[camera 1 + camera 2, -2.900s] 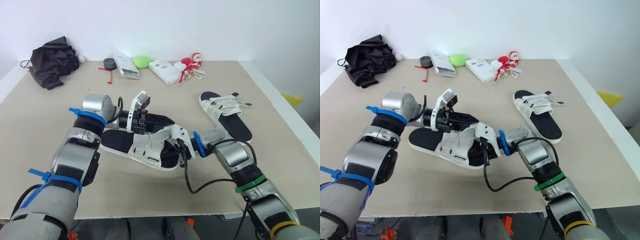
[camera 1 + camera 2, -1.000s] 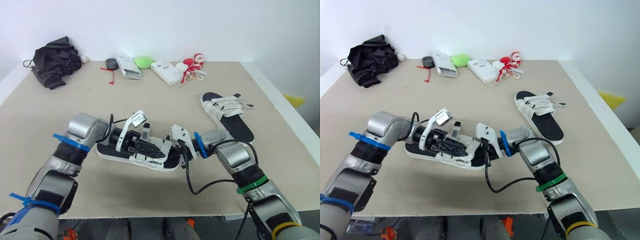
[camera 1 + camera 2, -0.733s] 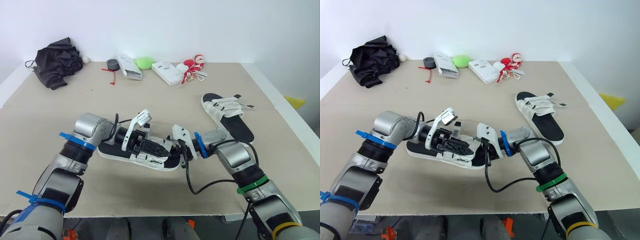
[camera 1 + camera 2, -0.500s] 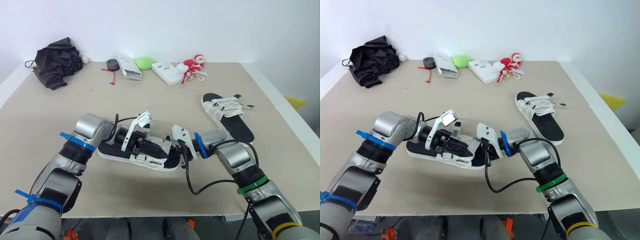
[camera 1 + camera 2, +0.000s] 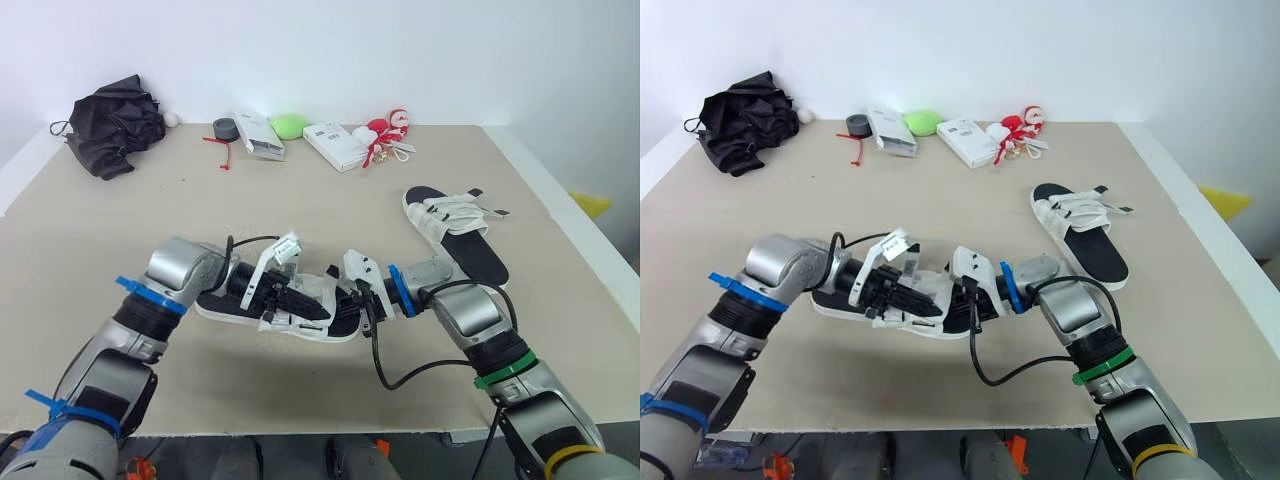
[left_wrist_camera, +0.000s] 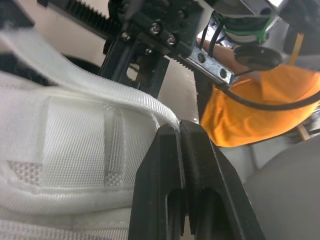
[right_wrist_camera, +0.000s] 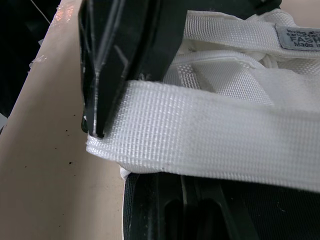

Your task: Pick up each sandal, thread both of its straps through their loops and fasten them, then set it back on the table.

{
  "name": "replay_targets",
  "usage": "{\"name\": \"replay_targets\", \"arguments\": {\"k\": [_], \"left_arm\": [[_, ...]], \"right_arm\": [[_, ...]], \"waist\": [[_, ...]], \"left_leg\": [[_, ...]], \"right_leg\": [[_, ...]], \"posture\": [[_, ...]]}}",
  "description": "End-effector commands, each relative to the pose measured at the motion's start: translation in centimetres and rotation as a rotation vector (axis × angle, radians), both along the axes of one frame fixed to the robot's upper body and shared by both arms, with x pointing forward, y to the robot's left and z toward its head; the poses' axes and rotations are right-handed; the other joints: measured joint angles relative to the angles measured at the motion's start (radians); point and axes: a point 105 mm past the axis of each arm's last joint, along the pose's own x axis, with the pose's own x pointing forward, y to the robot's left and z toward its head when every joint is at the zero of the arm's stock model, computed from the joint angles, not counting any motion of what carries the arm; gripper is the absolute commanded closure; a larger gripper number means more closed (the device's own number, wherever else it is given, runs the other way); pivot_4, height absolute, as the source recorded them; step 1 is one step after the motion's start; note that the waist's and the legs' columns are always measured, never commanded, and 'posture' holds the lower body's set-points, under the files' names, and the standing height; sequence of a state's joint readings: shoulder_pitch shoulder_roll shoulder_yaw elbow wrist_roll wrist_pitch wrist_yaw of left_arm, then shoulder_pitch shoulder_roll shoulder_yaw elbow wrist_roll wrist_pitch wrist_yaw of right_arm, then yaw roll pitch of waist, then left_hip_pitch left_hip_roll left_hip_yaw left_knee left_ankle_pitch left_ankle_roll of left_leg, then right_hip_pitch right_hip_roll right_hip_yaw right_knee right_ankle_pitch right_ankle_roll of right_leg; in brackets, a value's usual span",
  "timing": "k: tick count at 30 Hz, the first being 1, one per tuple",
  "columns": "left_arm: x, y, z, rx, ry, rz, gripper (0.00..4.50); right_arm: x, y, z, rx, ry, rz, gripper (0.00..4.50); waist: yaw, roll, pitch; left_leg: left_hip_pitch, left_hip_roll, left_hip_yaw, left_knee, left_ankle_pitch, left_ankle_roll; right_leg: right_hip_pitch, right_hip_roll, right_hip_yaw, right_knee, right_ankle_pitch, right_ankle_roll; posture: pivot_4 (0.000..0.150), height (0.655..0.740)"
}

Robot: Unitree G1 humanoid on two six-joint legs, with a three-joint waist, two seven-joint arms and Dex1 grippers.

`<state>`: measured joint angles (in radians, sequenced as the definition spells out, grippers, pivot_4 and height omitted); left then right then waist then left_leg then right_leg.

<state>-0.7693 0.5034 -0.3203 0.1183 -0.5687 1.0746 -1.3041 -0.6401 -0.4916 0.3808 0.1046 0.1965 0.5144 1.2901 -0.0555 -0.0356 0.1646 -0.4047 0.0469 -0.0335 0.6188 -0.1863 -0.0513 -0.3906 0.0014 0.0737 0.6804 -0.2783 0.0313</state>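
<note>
Two sandals: the near sandal [image 5: 222,300] is being worked flat on the worktop [image 5: 330,200] between both arms, and the far sandal [image 5: 455,235] lies well apart to the right.
Left end effector [image 6: 179,129]: closed, and the near-side bend of a white strap [image 7: 210,135] appears to be pinched at its tips, though that contact is seen edge-on.
Right end effector [image 5: 345,300]: pressed in at the near sandal's strapped part, just beside the left one; it is closed.
Slip risk: only the strap's very edge seems to be held, so it could be pulled free by one tug.
Crowding risk: the two end effectors are nearly touching, so a collision or a snagged cable [image 5: 378,360] is likely if either is swung.
Drag risk: the near sandal has not been lifted, so it could be slid across the worktop instead of being threaded.
</note>
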Motion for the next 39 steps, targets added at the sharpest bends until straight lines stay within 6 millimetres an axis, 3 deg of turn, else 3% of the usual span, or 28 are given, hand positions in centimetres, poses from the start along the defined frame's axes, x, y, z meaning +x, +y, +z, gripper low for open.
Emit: {"name": "replay_targets", "arguments": {"k": [1,7,12,20,27,30,31,32,33,37,39], "left_arm": [[0.3,0.0,0.4,-0.101,-0.128,0.086,4.36],[0.5,0.9,2.2,-0.297,-0.409,0.249,4.36],[-1.0,1.3,2.0,-0.345,-0.676,0.219,4.36],[-3.7,1.5,1.7,-0.351,-1.179,-0.023,4.36],[-4.5,2.7,0.5,-0.326,-1.580,-0.201,4.36],[-4.8,3.4,-0.5,-0.315,-1.647,-0.263,3.56],[-4.8,3.6,-0.7,-0.313,-1.637,-0.264,2.99],[-4.8,3.7,-0.8,-0.310,-1.629,-0.264,2.85],[-4.7,3.8,-0.9,-0.308,-1.628,-0.265,2.19],[-4.3,4.8,-1.9,-0.239,-1.554,-0.253,0.34],[-4.7,5.5,-2.9,-0.211,-1.436,-0.261,0.10]], "right_arm": [[-0.4,-1.2,-2.7,-0.084,0.085,-0.043,4.50],[-0.8,-1.4,-3.0,-0.089,0.094,-0.034,4.50],[-1.0,-1.4,-3.2,-0.099,0.103,-0.013,4.50],[-0.9,-1.0,-3.3,-0.105,0.102,0.013,4.50],[-0.9,-0.6,-3.5,-0.105,0.104,0.037,4.50],[-0.8,-0.4,-3.5,-0.103,0.102,0.046,4.50],[-0.7,-0.4,-3.4,-0.103,0.102,0.048,4.50],[-0.7,-0.3,-3.4,-0.102,0.102,0.049,4.50],[-0.7,-0.3,-3.4,-0.102,0.102,0.051,4.50],[-0.7,-0.2,-3.4,-0.102,0.102,0.060,4.50],[-0.6,-0.2,-3.4,-0.103,0.103,0.062,4.50]], "waist": [[0.003,0.001,0.000],[0.008,0.001,0.000],[0.008,0.001,0.000],[0.009,0.001,0.000],[0.009,0.001,0.000],[0.007,0.001,-0.001],[0.007,0.001,-0.001],[0.008,0.001,-0.001],[0.007,0.001,-0.001],[0.005,0.001,-0.001],[0.005,0.001,-0.001]], "left_leg": [[0.000,0.000,0.000,0.000,0.000,0.000],[0.001,0.000,0.001,0.000,0.000,0.000],[0.001,0.000,0.001,0.001,0.000,0.000],[0.001,0.000,0.002,-0.001,0.000,0.000],[0.001,0.000,0.003,-0.001,0.000,0.000],[0.001,0.001,0.003,-0.001,-0.001,0.001],[0.001,0.002,0.003,-0.001,-0.001,0.001],[0.001,0.002,0.003,-0.001,-0.001,0.001],[0.001,0.002,0.003,-0.001,-0.001,0.001],[0.002,0.003,0.003,-0.001,-0.001,0.001],[0.002,0.005,0.003,-0.001,-0.001,0.001]], "right_leg": [[0.000,0.000,0.000,0.000,0.000,0.000],[0.001,-0.001,0.000,0.000,0.000,0.000],[0.001,-0.001,0.001,0.000,0.000,0.000],[0.001,-0.001,0.001,-0.001,0.000,-0.001],[0.000,-0.001,0.001,-0.001,0.000,-0.001],[0.000,-0.001,0.001,-0.001,0.000,-0.001],[0.000,0.000,0.002,-0.001,0.000,-0.002],[0.000,0.000,0.002,-0.001,0.000,-0.002],[0.000,0.000,0.001,-0.001,0.000,-0.002],[0.000,0.001,0.002,-0.001,0.001,-0.003],[-0.001,0.004,0.002,-0.001,0.001,-0.004]], "posture": [[0.150,0.7400],[0.150,0.7400],[0.150,0.7400],[0.150,0.7400],[0.150,0.7400],[0.150,0.7400],[0.150,0.7400],[0.150,0.7400],[0.150,0.7400],[0.150,0.7400],[0.150,0.7400]]}}
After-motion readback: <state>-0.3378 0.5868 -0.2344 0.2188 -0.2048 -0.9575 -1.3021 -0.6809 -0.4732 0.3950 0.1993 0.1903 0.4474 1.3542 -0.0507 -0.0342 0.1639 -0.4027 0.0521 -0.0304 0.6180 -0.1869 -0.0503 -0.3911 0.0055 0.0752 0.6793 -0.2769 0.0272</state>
